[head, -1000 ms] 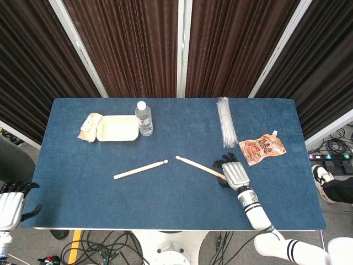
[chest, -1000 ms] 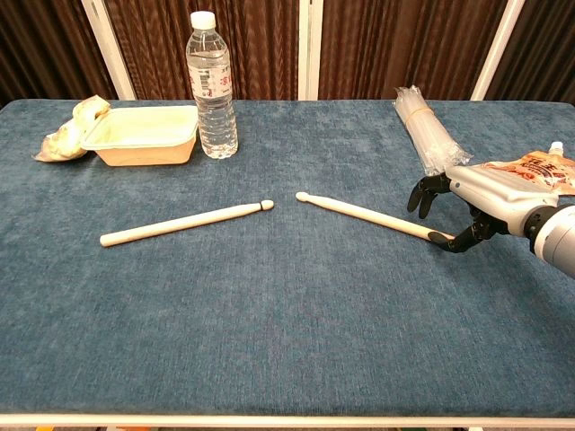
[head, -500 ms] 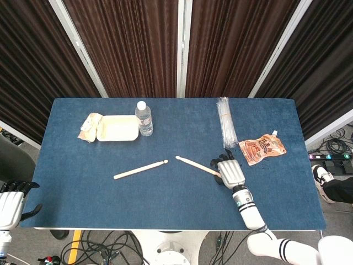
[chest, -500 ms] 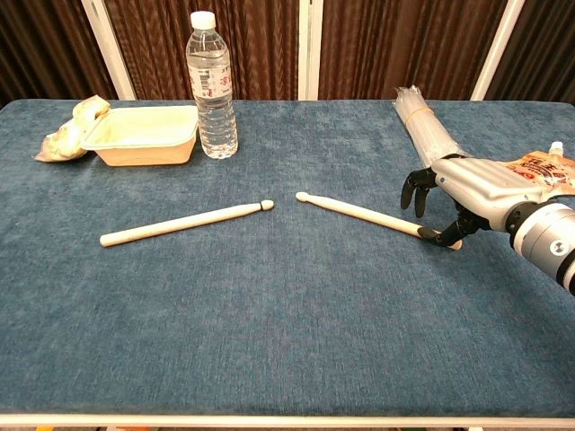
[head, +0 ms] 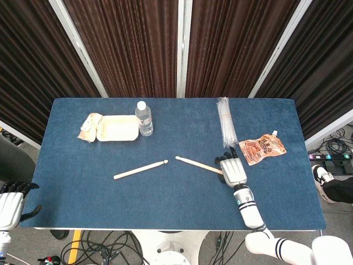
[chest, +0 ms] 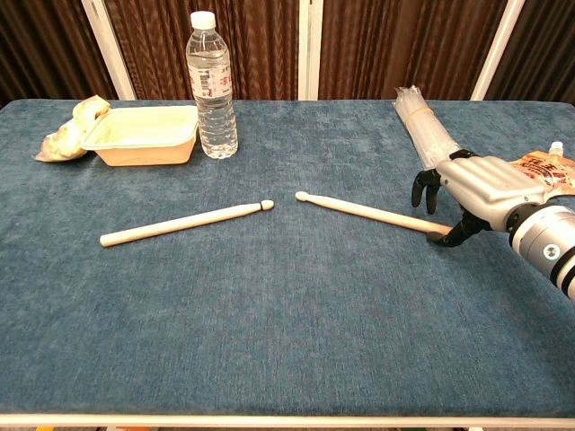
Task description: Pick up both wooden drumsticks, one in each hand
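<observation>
Two wooden drumsticks lie on the blue table, tips towards each other. The left drumstick (head: pixel 140 169) (chest: pixel 184 223) lies free, with no hand near it. The right drumstick (head: pixel 196 164) (chest: pixel 364 211) still rests on the cloth. Its butt end is under my right hand (head: pixel 233 171) (chest: pixel 476 193). That hand arches over the end with its fingers apart on the far side and the thumb touching the butt on the near side. My left hand (head: pixel 10 205) is held above table height, just left of the table's front left corner, holding nothing, and appears only in the head view.
A water bottle (head: pixel 144 118) (chest: pixel 212 85) stands at the back, beside a pale tray (head: pixel 117 128) (chest: pixel 144 135) and a wrapped snack (head: pixel 89 127) (chest: pixel 67 130). A pack of straws (head: pixel 225 121) (chest: pixel 427 126) and an orange pouch (head: pixel 263 149) (chest: pixel 544 166) lie close behind my right hand.
My right hand has shifted over the butt of the right drumstick, nudging that end slightly away from me. The left hand and left drumstick have not moved.
</observation>
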Available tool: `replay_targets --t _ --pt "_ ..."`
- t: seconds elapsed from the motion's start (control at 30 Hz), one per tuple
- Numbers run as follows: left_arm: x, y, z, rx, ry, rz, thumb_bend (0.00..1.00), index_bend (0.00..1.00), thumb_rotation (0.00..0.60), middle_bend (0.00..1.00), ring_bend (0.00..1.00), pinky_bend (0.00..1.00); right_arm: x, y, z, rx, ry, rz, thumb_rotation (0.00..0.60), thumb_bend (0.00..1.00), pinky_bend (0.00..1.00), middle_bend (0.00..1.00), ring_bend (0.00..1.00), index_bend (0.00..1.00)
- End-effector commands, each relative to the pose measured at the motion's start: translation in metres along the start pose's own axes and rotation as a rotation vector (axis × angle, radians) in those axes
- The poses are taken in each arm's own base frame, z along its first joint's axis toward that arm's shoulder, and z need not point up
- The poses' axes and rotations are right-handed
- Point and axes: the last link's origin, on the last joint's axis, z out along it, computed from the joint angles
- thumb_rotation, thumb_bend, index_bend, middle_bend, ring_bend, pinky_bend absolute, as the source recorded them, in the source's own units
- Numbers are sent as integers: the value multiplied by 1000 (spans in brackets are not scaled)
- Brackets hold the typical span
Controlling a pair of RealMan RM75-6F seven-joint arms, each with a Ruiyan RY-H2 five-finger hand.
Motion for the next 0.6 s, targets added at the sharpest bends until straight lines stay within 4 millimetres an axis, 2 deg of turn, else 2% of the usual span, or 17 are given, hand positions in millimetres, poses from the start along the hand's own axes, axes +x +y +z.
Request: replay_targets --t 0.03,0.2,0.6 --pt "0 0 0 -2 -1 0 179 362 600 351 238 189 2 6 4 -19 4 -9 600 264 0 442 210 403" --pt "-1 0 1 -1 -5 3 179 362 600 351 238 189 4 8 6 -29 0 4 600 315 0 442 211 408" --pt "-3 -2 1 5 -21 5 179 362 600 348 238 189 8 0 14 -21 -19 26 600 318 0 452 225 417"
